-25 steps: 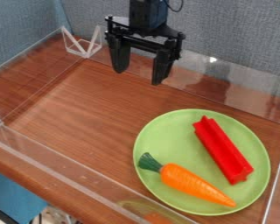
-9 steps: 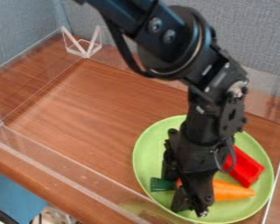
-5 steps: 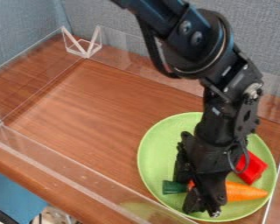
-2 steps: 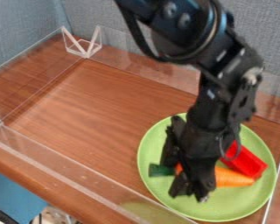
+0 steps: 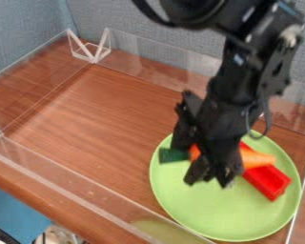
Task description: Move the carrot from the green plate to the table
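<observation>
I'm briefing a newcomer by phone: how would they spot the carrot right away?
Find the green plate at the table's near right. Above it the black gripper holds the carrot: orange, with a dark green top, unlike the red block beside it.

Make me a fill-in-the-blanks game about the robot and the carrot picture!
1. The gripper is holding the orange ____.
2. The carrot hangs above the ____ plate.
3. The block lying on the plate is colored ____.
4. The table looks like it is made of ____.

Missing words: carrot, green, red, wood
</observation>
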Controlling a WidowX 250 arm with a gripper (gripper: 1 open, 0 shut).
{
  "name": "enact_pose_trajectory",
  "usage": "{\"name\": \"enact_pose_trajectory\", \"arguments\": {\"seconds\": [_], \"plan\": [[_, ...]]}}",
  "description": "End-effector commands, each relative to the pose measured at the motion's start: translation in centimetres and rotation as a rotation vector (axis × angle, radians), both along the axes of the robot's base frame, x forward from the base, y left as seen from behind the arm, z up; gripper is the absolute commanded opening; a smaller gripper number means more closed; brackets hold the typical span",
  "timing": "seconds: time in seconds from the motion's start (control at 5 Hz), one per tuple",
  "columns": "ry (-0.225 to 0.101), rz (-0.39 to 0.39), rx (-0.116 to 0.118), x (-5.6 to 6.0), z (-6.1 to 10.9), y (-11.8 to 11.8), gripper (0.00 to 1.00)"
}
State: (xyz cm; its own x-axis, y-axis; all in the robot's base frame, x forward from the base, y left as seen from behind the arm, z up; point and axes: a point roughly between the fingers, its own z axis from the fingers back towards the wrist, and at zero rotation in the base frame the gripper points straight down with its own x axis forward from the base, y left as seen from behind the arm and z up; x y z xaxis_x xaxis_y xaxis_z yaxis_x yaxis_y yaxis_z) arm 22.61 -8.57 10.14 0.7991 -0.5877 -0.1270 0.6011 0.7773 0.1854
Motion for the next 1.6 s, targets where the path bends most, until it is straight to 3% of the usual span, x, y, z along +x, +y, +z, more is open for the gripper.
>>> {"name": "enact_pose_trajectory", "arguments": {"seconds": [0.0, 0.2, 0.6, 1.2, 1.4], "plan": [[-0.099, 0.031, -0.015, 1.9, 3.3, 1.4, 0.00], [-0.140, 0.095, -0.002, 3.8, 4.7, 4.8, 0.00], [-0.156, 0.126, -0.060, 5.8, 0.9, 7.9, 0.00], [-0.138, -0.005, -0.107, 6.0, 1.4, 4.2, 0.00], [-0.127, -0.003, -0.115, 6.7, -0.3, 3.5, 0.00]]}}
